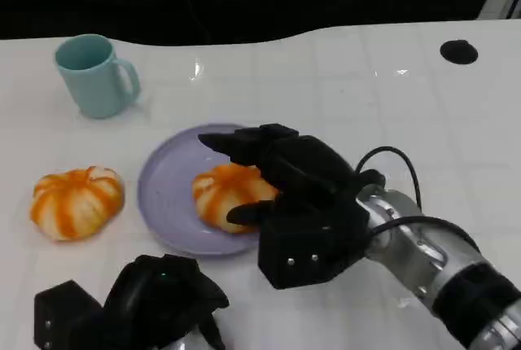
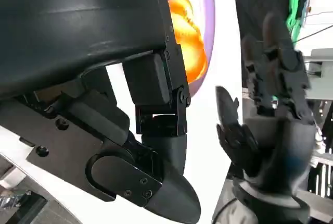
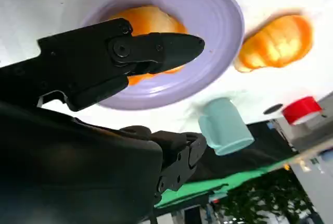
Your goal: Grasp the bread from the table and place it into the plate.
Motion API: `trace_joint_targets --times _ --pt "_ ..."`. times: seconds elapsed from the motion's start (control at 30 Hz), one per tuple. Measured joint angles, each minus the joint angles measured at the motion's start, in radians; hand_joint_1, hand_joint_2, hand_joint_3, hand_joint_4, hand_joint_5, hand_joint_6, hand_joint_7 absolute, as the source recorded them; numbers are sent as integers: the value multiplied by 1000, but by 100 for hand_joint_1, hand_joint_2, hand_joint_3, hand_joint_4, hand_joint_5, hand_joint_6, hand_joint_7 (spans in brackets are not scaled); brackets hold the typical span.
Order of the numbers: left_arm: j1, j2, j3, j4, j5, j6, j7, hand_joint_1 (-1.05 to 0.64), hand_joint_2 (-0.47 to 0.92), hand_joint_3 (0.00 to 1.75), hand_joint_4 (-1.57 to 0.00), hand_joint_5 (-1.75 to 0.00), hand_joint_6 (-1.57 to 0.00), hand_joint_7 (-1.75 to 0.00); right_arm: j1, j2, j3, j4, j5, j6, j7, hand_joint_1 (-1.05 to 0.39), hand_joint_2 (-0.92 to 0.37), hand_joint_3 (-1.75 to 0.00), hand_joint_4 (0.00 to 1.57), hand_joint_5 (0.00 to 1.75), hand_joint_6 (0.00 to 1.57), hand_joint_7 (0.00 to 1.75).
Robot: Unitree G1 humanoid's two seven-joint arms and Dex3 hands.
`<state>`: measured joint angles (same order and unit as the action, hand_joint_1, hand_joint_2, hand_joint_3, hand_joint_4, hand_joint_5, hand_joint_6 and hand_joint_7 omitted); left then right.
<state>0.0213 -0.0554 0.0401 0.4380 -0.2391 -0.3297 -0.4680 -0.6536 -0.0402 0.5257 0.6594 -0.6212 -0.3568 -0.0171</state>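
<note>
Nearest me, the left robot hand [image 1: 138, 305] rests low at the counter's [image 1: 342, 98] front edge, fingers curled inward with nothing in them.

Just beyond it, the right robot hand [image 1: 281, 183] reaches over the purple plate [image 1: 163, 183] with its fingers spread open around one bread [image 1: 224, 195], a round orange-and-white striped loaf. The loaf appears to sit on the plate's right half. I cannot tell from the head view whether its underside bears fully on the plate; in the right wrist view one finger [image 3: 156, 49] lies across the loaf's top.

I judge the main risk to be contact: if the open fingers drag on the loaf as I move, the loaf could roll toward the plate's near rim or be pulled off it. A sideways retreat could also nudge the plate across the smooth counter.

A second bread [image 1: 77, 202] lies on the counter just left of the plate, apart from its rim; a careless sweep of the left robot hand could knock it.

Farther back, at the left, a teal mug [image 1: 94, 73] stands upright; I cannot see any contents. The plate holds the one loaf.
</note>
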Motion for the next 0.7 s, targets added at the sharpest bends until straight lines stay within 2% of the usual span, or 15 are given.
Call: trace_joint_targets --times 0.13,0.23,0.47,0.67,0.7 --pt "-1 0 0 0 1 0 1 -105 79 1 -152 -89 -157 -48 66 -45 -24 -114 28 -8 29 -74 -92 -35 8 36 23 4" --pt "-2 2 0 0 4 -1 1 -105 79 1 -152 -89 -157 -48 120 -78 -49 -171 50 -47 21 -67 -92 -30 17 42 31 7" --pt "1 4 1 -10 -1 7 1 -105 78 0 -152 -89 -157 -48 241 -112 -108 -260 89 -138 -19 -58 -92 -25 31 54 46 13" --pt "4 5 1 -14 -1 8 1 -105 78 0 -152 -89 -157 -49 342 -147 -165 -301 124 -213 -41 -56 -92 -27 47 87 68 22" --pt "4 6 1 -14 0 8 1 -105 78 1 -152 -89 -157 -49 359 -152 -175 -301 130 -227 -47 -54 -92 -24 51 98 73 26"
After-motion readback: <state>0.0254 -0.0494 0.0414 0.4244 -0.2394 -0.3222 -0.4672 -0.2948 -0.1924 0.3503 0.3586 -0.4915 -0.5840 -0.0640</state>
